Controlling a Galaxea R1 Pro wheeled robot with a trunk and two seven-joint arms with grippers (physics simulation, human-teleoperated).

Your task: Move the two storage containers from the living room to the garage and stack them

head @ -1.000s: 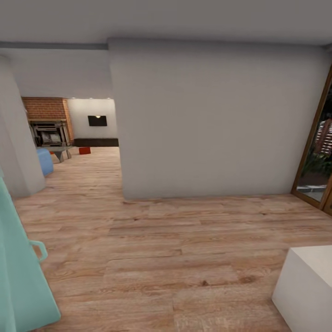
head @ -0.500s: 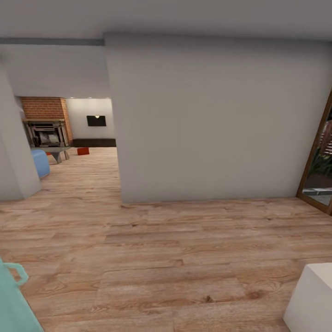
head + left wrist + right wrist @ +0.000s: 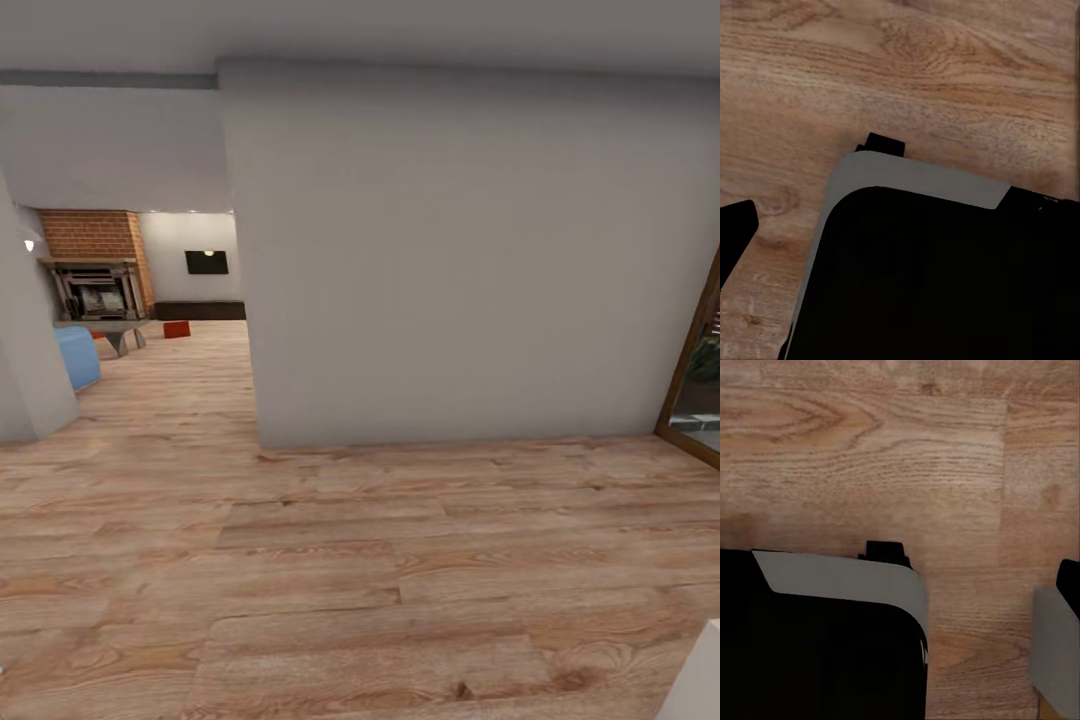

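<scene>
One red-orange storage container (image 3: 177, 329) sits small and far off on the wood-plank floor of the living room (image 3: 190, 300), seen through the opening at the left of the head view. It lies beyond the glass coffee table (image 3: 110, 330) and close to the dark strip along the far wall. Both wrist views look down on light wood planks and on my own black and grey base (image 3: 930, 277) (image 3: 817, 637). The garage is out of view.
A broad white-grey wall (image 3: 470, 260) stands straight ahead, its corner edging the passage to the living room. A white pillar (image 3: 25, 350) bounds that passage on the left. A blue sofa (image 3: 76, 357) and brick fireplace (image 3: 95, 280) lie beyond. A wood-framed glass door (image 3: 700, 370) is at right, a white box corner (image 3: 703, 680) at bottom right.
The whole head view has shifted as the camera moved on: the teal object at left has slid out of the picture, the white box at right has nearly gone, and the wall looms larger.
</scene>
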